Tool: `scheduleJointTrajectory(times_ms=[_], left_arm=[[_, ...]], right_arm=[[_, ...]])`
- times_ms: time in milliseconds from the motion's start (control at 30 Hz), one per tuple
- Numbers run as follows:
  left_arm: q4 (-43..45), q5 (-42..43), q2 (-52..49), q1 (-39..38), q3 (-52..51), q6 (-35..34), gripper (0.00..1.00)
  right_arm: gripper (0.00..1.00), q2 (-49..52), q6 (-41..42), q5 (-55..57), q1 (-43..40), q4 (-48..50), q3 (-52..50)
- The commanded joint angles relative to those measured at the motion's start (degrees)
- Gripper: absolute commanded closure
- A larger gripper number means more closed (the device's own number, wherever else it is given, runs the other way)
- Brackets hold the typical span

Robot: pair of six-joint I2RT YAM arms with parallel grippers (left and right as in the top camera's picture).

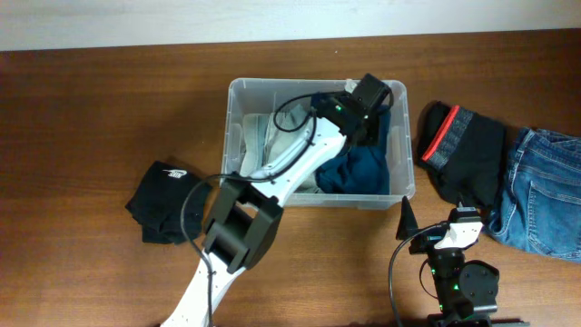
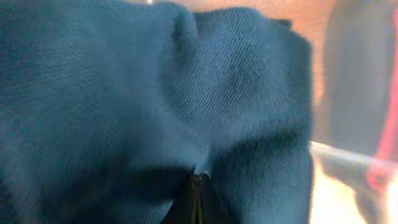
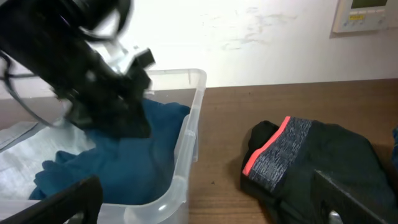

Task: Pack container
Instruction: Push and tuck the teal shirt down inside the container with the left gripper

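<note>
The left arm (image 1: 272, 186) was stretched diagonally from the near left to the far right part of the container (image 1: 232, 118), which was set in the middle of the table (image 1: 91, 109). The left gripper (image 2: 196, 190) was lowered into it, fingers pressed together on a bunched fold of the teal garment (image 1: 359, 168). A white garment (image 1: 272, 136) was laid in the container's left half. The right gripper (image 3: 205, 199) was held low at the near right, fingers wide apart, faced toward the container's right wall and the black shorts (image 1: 472, 150) beside the jeans (image 1: 545, 191).
</note>
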State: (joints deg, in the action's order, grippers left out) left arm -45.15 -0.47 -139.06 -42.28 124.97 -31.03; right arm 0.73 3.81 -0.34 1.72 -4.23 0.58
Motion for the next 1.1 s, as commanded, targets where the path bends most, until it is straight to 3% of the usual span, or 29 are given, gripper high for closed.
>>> scheduleJointTrajectory(times_ms=[0,267,800,1067], left_arm=[[-2.1,1.1,10.3,0.6,2.2,1.1,1.0],[-15.8,1.2,11.4,-1.9,0.4,1.1,0.99],[-14.4,2.4,-3.8,-4.3,-2.0,1.2,1.0],[-16.2,1.5,3.9,-1.2,15.2,5.0,0.99]], right_arm=[[0.02,-0.4,-0.4,-0.5,0.2,-0.3,-0.3],[0.02,-0.4,-0.4,-0.5,0.2,-0.3,-0.3],[0.02,-0.4,-0.4,-0.5,0.2,-0.3,-0.3],[0.02,-0.4,-0.4,-0.5,0.2,-0.3,-0.3]])
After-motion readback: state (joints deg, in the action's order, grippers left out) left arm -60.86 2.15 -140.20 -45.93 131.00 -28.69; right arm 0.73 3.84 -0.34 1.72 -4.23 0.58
